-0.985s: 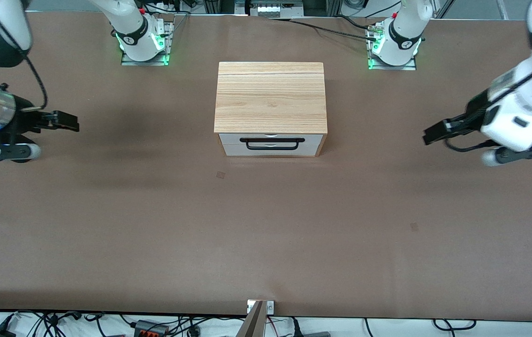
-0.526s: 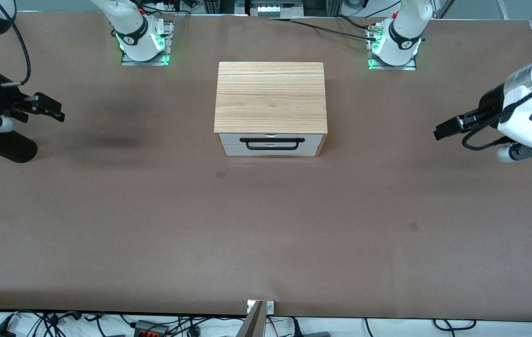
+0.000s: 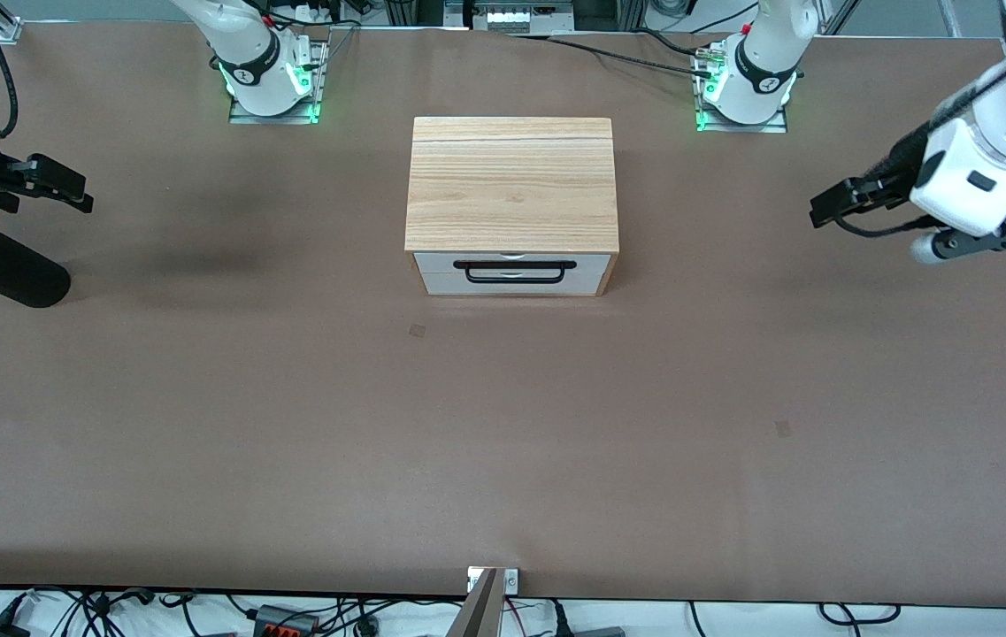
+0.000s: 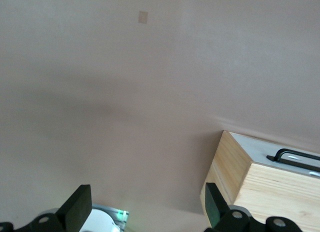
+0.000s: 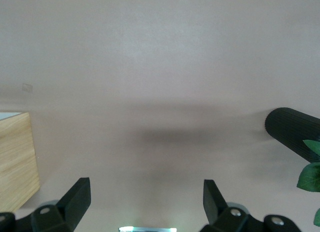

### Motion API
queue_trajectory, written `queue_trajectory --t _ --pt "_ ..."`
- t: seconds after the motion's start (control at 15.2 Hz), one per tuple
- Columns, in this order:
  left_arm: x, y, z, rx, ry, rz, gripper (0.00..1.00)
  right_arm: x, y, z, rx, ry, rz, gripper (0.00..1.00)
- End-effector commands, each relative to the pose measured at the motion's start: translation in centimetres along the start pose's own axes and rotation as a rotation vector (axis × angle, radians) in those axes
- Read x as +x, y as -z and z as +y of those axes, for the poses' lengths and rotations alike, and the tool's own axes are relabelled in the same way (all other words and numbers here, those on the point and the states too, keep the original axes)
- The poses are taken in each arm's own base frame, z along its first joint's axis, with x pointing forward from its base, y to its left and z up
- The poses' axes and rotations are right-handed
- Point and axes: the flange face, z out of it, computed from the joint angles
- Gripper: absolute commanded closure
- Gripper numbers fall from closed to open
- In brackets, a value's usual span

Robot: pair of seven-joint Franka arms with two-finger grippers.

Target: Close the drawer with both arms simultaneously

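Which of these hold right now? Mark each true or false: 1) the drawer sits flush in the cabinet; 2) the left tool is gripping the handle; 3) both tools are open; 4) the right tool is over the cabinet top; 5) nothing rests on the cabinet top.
1) The drawer sits flush in the cabinet: true, its white front lines up with the frame.
2) The left tool grips the handle: false, it hangs over bare table toward the left arm's end.
3) Both tools are open: true, each wrist view shows its fingers spread with nothing between.
4) The right tool is over the cabinet top: false, it is over bare table toward the right arm's end.
5) Nothing rests on the cabinet top: true.
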Motion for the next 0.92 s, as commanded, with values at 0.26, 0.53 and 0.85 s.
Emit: queue_trajectory --t 0.26,0.53,0.85 --pt "-3.4 -1.6 -3.5 0.038 -0.18 0.078 0.0 0.8 0.5 0.6 0.034 -0.062 0.021 0.0" --pt "-4.3 -2.0 -4.5 0.027 -0.163 0.053 0.0 1.2 0.0 0.3 0.033 -0.06 0.028 0.0" --pt "-3.7 -1.7 -4.5 0.011 -0.189 0.08 0.0 1.2 0.1 0.0 0.033 -0.054 0.03 0.0"
